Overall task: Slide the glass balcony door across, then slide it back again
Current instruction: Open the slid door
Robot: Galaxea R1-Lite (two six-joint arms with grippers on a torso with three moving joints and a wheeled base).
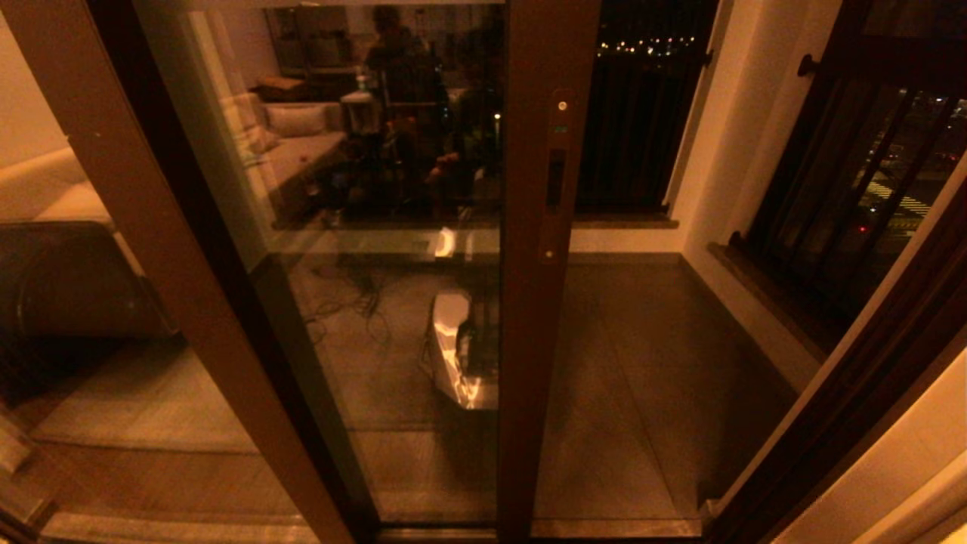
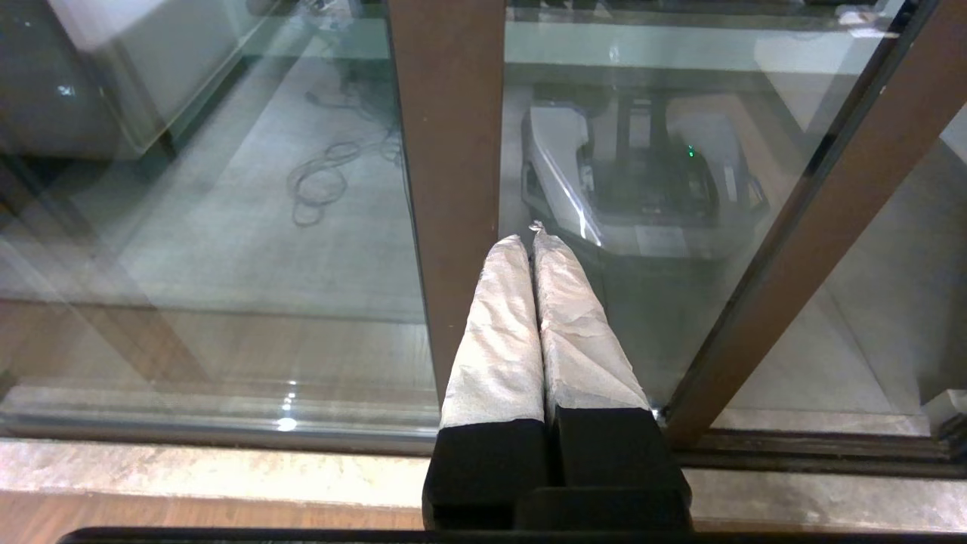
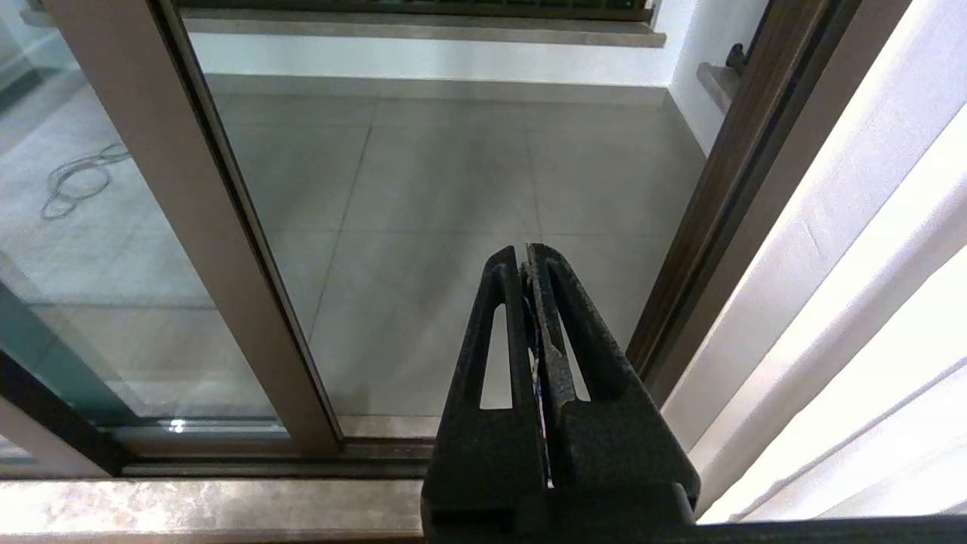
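Note:
The glass balcony door (image 1: 393, 227) is a tall reflective pane in a brown frame. Its right upright (image 1: 545, 317) carries a slim dark recessed handle (image 1: 555, 177). To the right of that upright a gap stands open onto the balcony floor (image 1: 642, 363). Neither gripper shows in the head view. My left gripper (image 2: 532, 236), its fingers wrapped in white, is shut on nothing and points at the glass beside a brown upright (image 2: 446, 189). My right gripper (image 3: 525, 253) is black and shut on nothing, aimed through the open gap; the door's upright (image 3: 189, 227) lies off to one side of it.
A black barred railing (image 1: 642, 113) closes the balcony's far side, and another (image 1: 854, 196) the right. The dark door jamb (image 3: 725, 227) and a white curtain (image 3: 869, 302) bound the gap on the right. A floor track (image 2: 793, 446) runs under the door.

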